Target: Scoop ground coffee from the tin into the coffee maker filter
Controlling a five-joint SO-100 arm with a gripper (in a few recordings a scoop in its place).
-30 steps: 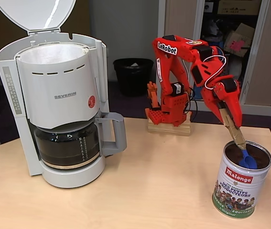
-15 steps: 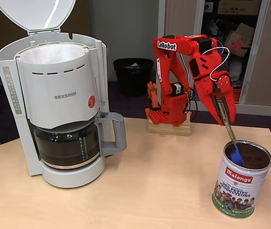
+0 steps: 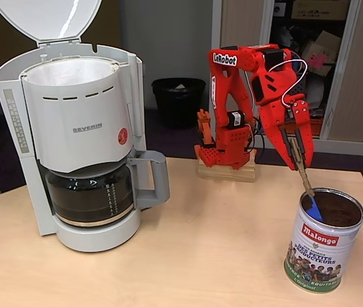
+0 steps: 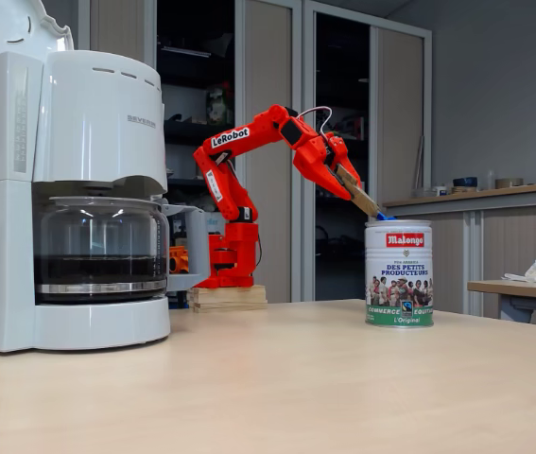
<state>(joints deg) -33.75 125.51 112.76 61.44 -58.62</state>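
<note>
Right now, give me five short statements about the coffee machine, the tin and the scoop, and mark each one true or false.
1. The white drip coffee machine's lid stands open. True.
2. The blue scoop hangs over the white paper filter. False: it is inside the cylindrical metal tin.
3. The tin holds dark brown ground coffee. True.
4. The glass carafe is empty. False: dark liquid sits in it.
5. The red gripper holds the scoop's wooden handle. True.
</note>
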